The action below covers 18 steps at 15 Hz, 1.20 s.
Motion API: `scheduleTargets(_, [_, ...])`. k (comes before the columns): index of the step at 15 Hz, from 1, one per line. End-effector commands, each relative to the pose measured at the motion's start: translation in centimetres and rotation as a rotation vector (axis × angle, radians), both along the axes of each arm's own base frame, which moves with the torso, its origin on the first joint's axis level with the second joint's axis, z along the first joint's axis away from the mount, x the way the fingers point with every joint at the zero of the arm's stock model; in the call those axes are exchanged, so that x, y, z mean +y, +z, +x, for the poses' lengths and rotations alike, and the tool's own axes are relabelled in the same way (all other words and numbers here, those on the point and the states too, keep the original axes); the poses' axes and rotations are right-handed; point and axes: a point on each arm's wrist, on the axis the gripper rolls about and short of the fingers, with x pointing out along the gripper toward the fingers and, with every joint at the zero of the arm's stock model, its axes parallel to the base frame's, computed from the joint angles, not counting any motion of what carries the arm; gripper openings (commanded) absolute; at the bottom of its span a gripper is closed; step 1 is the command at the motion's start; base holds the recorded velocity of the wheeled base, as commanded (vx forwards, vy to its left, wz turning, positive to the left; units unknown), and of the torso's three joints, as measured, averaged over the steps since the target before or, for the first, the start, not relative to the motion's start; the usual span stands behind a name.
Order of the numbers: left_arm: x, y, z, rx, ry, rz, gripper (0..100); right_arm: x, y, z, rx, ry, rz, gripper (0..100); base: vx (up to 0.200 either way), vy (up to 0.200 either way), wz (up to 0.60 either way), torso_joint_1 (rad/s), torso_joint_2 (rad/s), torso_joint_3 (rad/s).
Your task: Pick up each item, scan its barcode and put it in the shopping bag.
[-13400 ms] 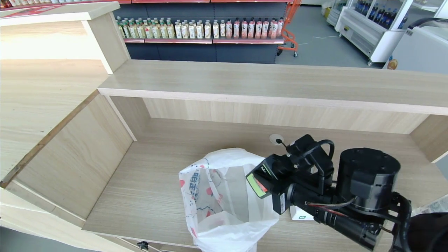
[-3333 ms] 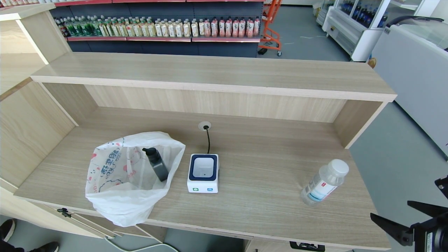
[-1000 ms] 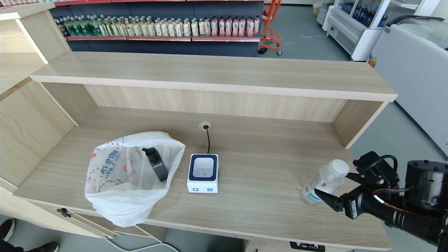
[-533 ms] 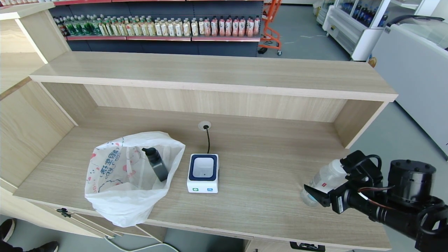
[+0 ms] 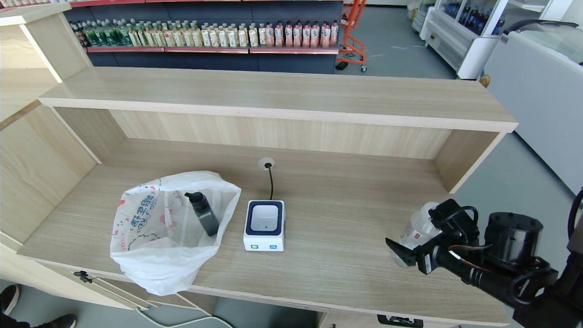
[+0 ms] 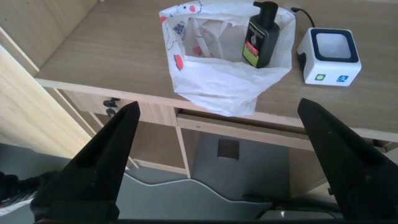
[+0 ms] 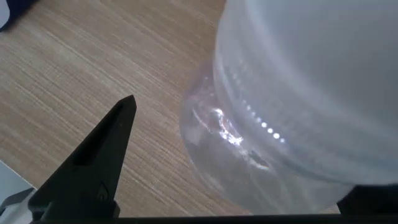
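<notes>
I have the right gripper [image 5: 412, 241] spread around the water bottle [image 5: 419, 227], which stands near the right end of the bench [image 5: 341, 191], well apart from everything else. The jaws are released, not yet clenched. In the right wrist view bare wood shows between the near finger [image 7: 93, 168] and the clear wall of the bottle. The far finger is mostly hidden behind the bottle, so I can't say whether it is touching.

I came in low and from the side, I think sensibly: a grip on the lower body should leave the label free to turn toward the scanner [image 5: 264, 224]. That sits mid-bench, window up, just beside the shopping bag [image 5: 168, 237].

The bag stands with its mouth gaping upward, so a drop from above ought to work. A black pump bottle [image 5: 203, 214] already leans inside, so I judge one item done and this one just starting.

My left gripper [image 6: 221, 155] hangs released off the front edge of the bench, facing the bag and out of the right arm's way.

The bottle is smooth and round, so I'd close gently and squarely to avoid it squirting out.
</notes>
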Motion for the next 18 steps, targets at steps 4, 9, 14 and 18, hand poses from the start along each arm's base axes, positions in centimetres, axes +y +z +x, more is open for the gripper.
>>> scheduleTargets(4, [0.0, 0.0, 0.0, -0.001, 0.0, -0.001, 100, 0.8, -0.9, 1.0, -0.03, 0.03, 0.01, 0, 0.0, 0.0, 0.0, 0.0, 0.0, 0.0])
scheduleTargets(9, [0.0, 0.0, 0.0, -0.001, 0.0, -0.001, 100, 0.8, -0.5, 0.9, -0.047, 0.037, 0.018, 0, 0.0, 0.0, 0.0, 0.0, 0.0, 0.0])
scheduleTargets(14, [0.0, 0.0, 0.0, -0.001, 0.0, -0.001, 100, 0.8, -0.3, 0.7, -0.052, 0.039, 0.017, 0, 0.0, 0.0, 0.0, 0.0, 0.0, 0.0])
scheduleTargets(18, [0.0, 0.0, 0.0, -0.001, 0.0, -0.001, 100, 0.8, 3.6, 0.4, -0.142, 0.15, 0.172, 0, 0.0, 0.0, 0.0, 0.0, 0.0, 0.0])
